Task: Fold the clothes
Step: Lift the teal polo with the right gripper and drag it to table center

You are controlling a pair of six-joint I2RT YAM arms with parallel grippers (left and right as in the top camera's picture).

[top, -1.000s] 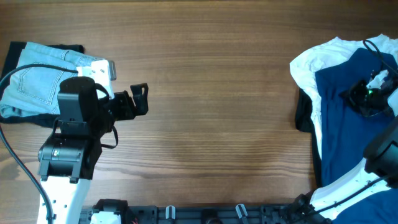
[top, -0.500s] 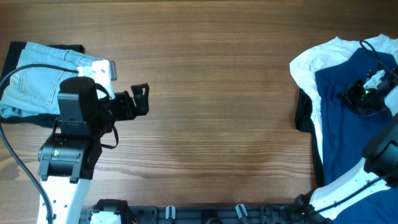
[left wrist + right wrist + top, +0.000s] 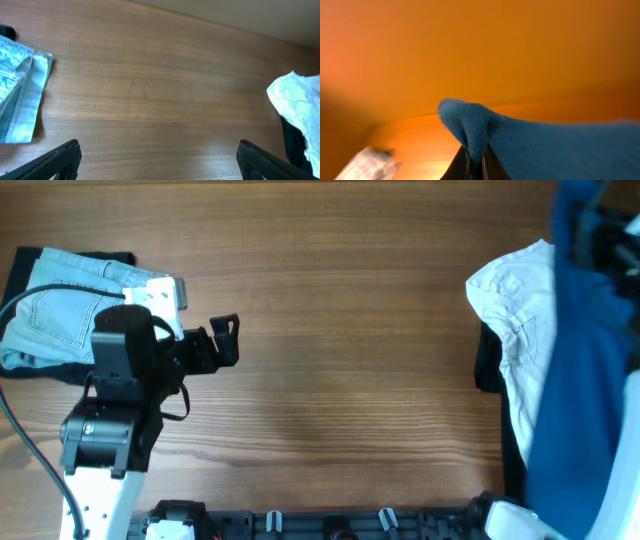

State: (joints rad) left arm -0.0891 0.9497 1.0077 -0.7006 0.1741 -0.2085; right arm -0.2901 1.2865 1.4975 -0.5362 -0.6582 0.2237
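At the frame's left, folded jeans (image 3: 60, 310) lie on the desk (image 3: 350, 330) beside the left end effector (image 3: 225, 338), spread wide and empty. Far right, the right end effector (image 3: 475, 167) pinches the blue shirt (image 3: 575, 410), which is raised over a white garment (image 3: 515, 320).

The surface (image 3: 350, 330) is brown wood with fine grain and a soft sheen. Over its right end the blue shirt (image 3: 560, 145) is matt knitted cloth with a small pitted texture, and the white garment (image 3: 515, 310) is thin creased cloth. At its left end the jeans (image 3: 60, 315) are pale denim. The fingers (image 3: 60, 161) of the left gripper (image 3: 159, 155) look like matt black plastic.
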